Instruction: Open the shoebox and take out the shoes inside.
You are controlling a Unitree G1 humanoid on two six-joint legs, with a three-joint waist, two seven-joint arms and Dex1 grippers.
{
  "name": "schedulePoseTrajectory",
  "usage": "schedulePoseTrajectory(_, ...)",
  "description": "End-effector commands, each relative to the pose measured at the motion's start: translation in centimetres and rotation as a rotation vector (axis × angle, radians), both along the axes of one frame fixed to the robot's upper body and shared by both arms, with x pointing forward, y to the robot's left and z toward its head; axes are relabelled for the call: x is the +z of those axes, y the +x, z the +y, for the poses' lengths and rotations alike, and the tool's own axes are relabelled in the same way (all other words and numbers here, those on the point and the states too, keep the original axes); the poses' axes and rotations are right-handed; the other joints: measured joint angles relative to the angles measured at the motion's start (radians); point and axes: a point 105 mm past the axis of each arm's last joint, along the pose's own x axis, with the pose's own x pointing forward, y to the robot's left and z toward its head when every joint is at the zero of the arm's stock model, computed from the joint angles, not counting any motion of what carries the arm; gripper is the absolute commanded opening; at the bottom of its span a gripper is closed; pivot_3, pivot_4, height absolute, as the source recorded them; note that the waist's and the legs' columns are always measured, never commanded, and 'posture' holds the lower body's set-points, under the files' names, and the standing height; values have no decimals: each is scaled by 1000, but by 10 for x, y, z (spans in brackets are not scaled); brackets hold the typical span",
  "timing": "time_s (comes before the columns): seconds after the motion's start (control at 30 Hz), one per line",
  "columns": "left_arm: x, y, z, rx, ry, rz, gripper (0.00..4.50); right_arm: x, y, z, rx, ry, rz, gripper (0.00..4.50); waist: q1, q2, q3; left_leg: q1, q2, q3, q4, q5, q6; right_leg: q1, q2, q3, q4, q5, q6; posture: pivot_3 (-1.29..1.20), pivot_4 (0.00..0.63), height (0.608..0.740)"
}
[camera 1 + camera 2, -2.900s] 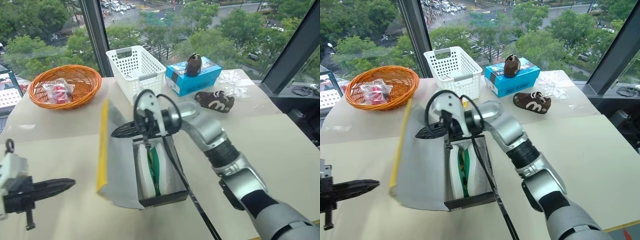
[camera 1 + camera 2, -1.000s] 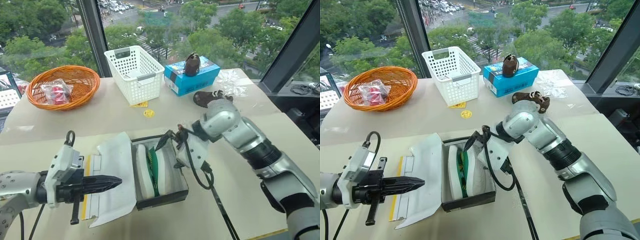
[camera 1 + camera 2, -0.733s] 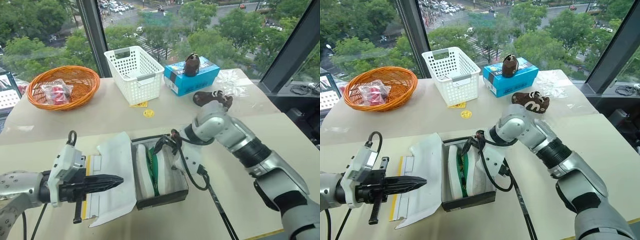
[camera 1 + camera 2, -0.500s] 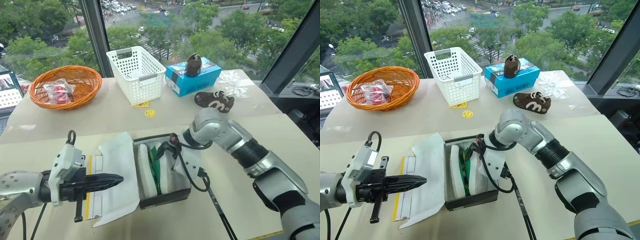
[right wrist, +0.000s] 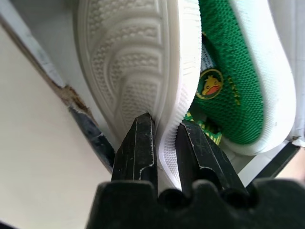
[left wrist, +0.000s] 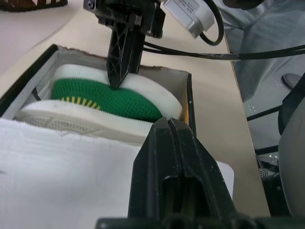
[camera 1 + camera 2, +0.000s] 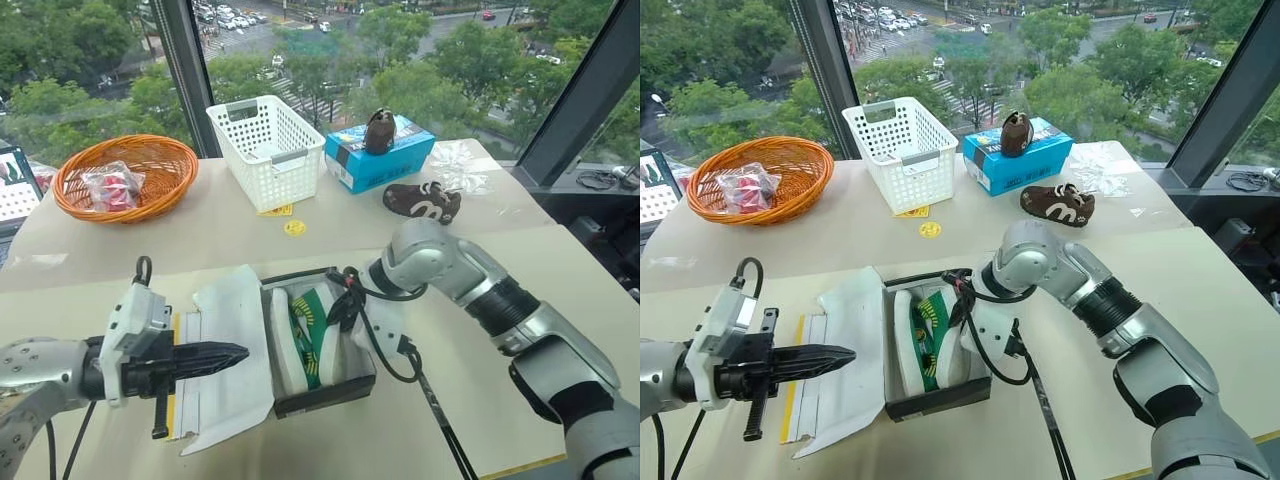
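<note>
Hovering over the flattened lid, left gripper (image 7: 232, 353) is clenched empty beside the open shoebox (image 7: 330, 392). Right gripper (image 5: 162, 138) pinches the pale sole edge of one of the shoes (image 7: 312, 330) lying in the tray. Farther back: white basket (image 7: 268, 145), blue box (image 7: 378, 153), orange basket (image 7: 125, 175).

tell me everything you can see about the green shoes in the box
The shoes are a small pair with green mesh uppers, yellow stripe markings, a round duck badge and thick pale ribbed soles. They lie on their sides, packed close together, inside the open shoebox. The right gripper reaches into the box, its black fingers clamped on the sole edge of one shoe.
</note>
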Motion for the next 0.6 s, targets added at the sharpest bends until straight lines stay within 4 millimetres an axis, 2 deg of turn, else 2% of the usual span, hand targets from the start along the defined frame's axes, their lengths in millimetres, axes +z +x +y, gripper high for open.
schedulePoseTrajectory(0.03, 3, 4, 0, -8, 9, -37, 0, 32, 2, 12, -27, 165, -10, 292, 0, 0, 0, 0, 0, 0, 0, 0, 0, 0, 0, 0, 1, -1, -2, 0, 150, 731)
schedulePoseTrajectory(0.13, 3, 5, 0, -9, 11, -38, 0, 48, -1, 14, -37, 237, 3, 292, 5, 0, 1, 0, 0, -1, 0, 0, 0, -1, -1, 0, 6, -5, -9, 0, 150, 731)
schedulePoseTrajectory(0.3, 2, 7, 1, -18, 20, -39, 0, 73, -7, 16, -67, 366, 74, 292, 5, 0, 1, 1, 0, -1, 0, 0, 0, -2, -1, 0, 7, -6, -8, 0, 150, 731)
schedulePoseTrajectory(0.43, 1, 8, 2, -22, 25, -40, 0, 79, -6, 16, -128, 438, 150, 292, 5, 0, 1, 0, 0, -1, 0, -1, 1, -2, -1, 0, 7, -6, -8, 0, 150, 731)
schedulePoseTrajectory(0.6, 1, 10, 3, -24, 30, -43, 0, 75, -6, 13, -222, 497, 261, 292, 6, 0, 1, 0, 0, -1, 0, -1, 2, -2, -1, 0, 7, -6, -8, 0, 150, 731)
